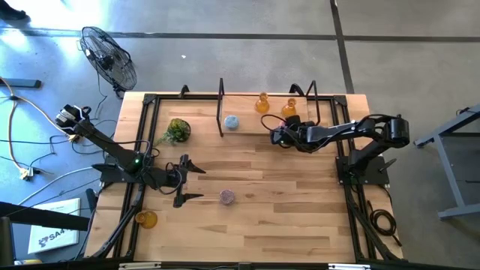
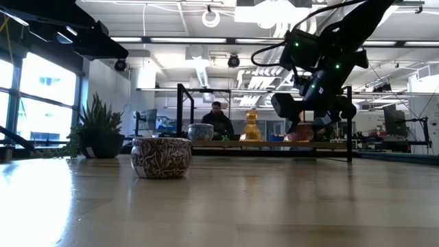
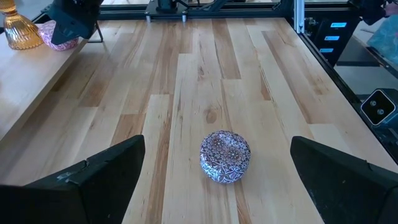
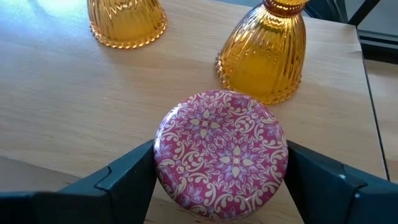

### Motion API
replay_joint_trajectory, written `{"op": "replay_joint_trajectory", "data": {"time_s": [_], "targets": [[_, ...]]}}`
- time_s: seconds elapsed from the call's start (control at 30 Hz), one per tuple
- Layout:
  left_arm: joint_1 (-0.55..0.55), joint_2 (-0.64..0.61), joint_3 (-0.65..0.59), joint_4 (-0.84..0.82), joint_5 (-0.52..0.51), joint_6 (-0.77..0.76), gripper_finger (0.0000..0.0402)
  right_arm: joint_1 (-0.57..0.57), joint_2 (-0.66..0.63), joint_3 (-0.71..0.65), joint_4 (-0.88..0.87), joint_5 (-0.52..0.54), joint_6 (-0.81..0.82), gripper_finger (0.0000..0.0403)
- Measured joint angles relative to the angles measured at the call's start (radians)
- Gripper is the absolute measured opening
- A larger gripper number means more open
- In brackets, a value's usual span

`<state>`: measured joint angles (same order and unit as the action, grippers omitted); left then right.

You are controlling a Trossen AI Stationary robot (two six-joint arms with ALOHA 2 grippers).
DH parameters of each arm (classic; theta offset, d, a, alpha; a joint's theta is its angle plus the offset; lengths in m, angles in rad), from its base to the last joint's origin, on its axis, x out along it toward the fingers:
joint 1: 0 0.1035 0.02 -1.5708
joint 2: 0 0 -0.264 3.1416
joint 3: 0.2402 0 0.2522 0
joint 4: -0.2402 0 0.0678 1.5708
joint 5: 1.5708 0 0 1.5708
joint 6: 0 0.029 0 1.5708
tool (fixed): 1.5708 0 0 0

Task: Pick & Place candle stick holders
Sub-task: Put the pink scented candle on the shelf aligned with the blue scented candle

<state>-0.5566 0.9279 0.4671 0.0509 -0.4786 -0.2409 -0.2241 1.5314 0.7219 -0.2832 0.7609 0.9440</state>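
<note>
A pink patterned round holder (image 4: 221, 149) sits between the fingers of my right gripper (image 4: 221, 171) at the near edge of a raised wooden shelf (image 4: 56, 106), beside two amber bottle-shaped holders (image 4: 264, 56) (image 4: 127, 22). A pale blue round holder (image 1: 232, 121) stands on the shelf's left part. My left gripper (image 1: 193, 181) is open and empty, level above the table. A lilac round holder (image 3: 225, 157) stands on the table just beyond its fingers. A third amber holder (image 1: 146, 219) stands at the near left. My right gripper pinches the pink holder's round side wall (image 4: 163, 155) between its two fingers, one on each opposite side. The fingers come from the table's right, slanting down. The holder is upright, its flat patterned face up; whether it rests on the shelf, I cannot tell.
A small green plant (image 1: 178, 131) stands at the far left of the table. Black frame posts (image 1: 220, 105) rise around the shelf. A fan (image 1: 109, 56) stands on the floor beyond the far left corner. A person (image 2: 218, 118) sits in the room behind.
</note>
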Motion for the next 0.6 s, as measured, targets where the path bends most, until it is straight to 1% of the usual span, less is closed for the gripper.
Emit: {"op": "replay_joint_trajectory", "data": {"time_s": [0.3,0.43,0.6], "targets": [[0.000,0.000,0.000,0.000,0.000,0.000,0.0397,0.000,0.000,0.000,0.009,0.003,-0.002,0.0311],[0.000,0.000,0.000,0.000,0.000,0.000,0.0397,0.001,0.000,0.000,-0.005,0.015,-0.002,0.0328],[0.000,0.000,0.000,0.000,0.000,0.000,0.0397,0.001,0.000,0.000,-0.012,0.019,-0.003,0.0360]]}}
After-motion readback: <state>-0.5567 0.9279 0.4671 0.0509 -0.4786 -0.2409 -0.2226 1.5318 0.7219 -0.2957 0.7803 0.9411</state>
